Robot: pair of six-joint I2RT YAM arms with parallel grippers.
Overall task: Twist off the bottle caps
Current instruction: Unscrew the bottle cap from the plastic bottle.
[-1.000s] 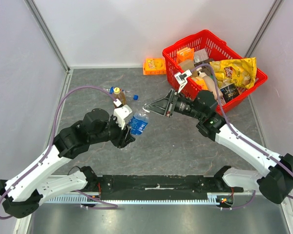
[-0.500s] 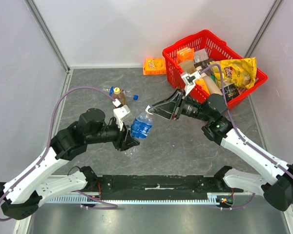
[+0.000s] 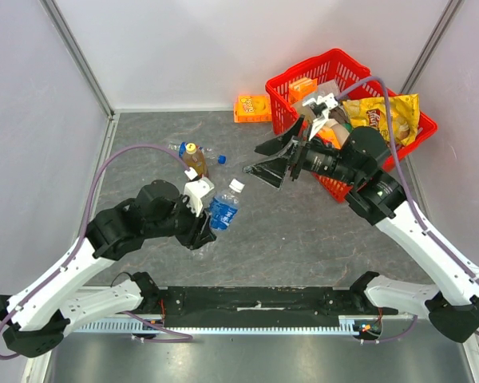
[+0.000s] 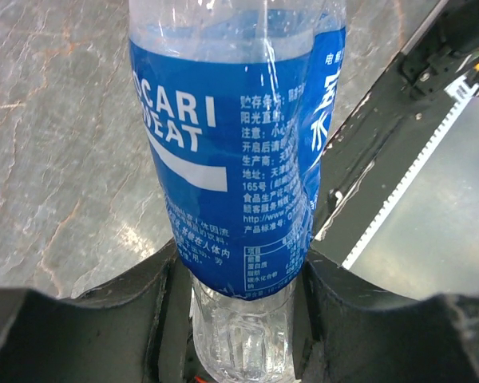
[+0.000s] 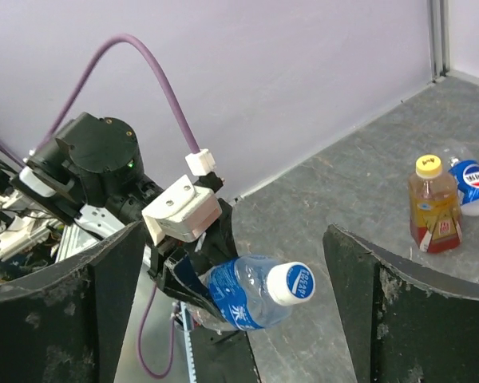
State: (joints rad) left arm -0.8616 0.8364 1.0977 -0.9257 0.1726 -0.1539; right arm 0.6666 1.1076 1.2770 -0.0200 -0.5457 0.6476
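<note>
"What is the left hand doing?"
"It's clamped low on the clear, blue-labelled bottle, which tilts out beyond its fingers."
"And the cap?"
"It's whitish-blue and on the bottle's neck, at the end farthest from that hand. It faces the right hand, whose fingers are spread wide, apart from it."

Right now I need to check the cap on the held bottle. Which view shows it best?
Right wrist: the cap faces that camera, whitish with blue print, on the bottle. Top external shows it small. Left wrist shows only the blue label; the cap is out of frame.
</note>
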